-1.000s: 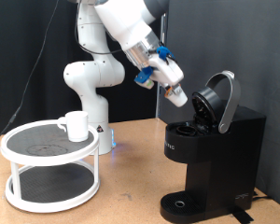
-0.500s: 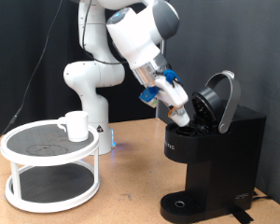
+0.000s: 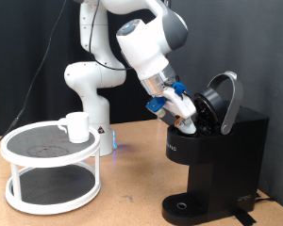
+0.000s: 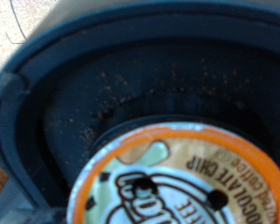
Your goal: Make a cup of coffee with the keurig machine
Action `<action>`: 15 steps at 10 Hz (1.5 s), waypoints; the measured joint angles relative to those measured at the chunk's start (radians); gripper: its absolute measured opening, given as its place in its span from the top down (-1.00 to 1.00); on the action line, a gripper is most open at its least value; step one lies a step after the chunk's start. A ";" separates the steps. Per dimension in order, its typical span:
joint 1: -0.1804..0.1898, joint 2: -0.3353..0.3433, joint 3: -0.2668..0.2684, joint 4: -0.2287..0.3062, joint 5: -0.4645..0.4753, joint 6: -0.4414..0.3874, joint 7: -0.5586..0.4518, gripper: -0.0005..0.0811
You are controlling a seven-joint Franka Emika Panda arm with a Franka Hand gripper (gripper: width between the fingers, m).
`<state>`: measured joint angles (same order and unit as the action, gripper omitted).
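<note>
The black keurig machine (image 3: 222,160) stands at the exterior view's right with its rounded lid (image 3: 224,98) hinged up. My gripper (image 3: 189,121) reaches down into the open head and is shut on a small white pod (image 3: 191,122). In the wrist view the pod's orange-rimmed printed top (image 4: 182,182) sits low in the dark round chamber (image 4: 103,93), which is speckled with grounds; my fingers do not show there. The cup (image 3: 76,126), a plain white mug, stands on a round stand at the exterior view's left, far from the gripper.
The two-tier white round stand (image 3: 19,151) with dark shelves carries the cup. The arm's white base (image 3: 90,89) stands behind it on the wooden table (image 3: 132,193). The machine's round drip base (image 3: 184,205) has nothing on it.
My gripper has moved down and to the exterior view's right with the pod, from above the machine's head into its open chamber. The cup and the lid have not moved.
</note>
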<state>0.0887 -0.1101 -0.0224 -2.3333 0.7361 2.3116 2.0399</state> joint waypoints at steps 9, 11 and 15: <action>-0.003 0.002 0.003 -0.011 0.082 -0.001 -0.069 -0.78; -0.012 -0.021 -0.018 -0.005 0.097 -0.065 -0.086 -0.81; -0.018 -0.038 -0.021 -0.013 0.038 -0.096 -0.077 -0.81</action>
<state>0.0712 -0.1480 -0.0435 -2.3464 0.7743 2.2155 1.9625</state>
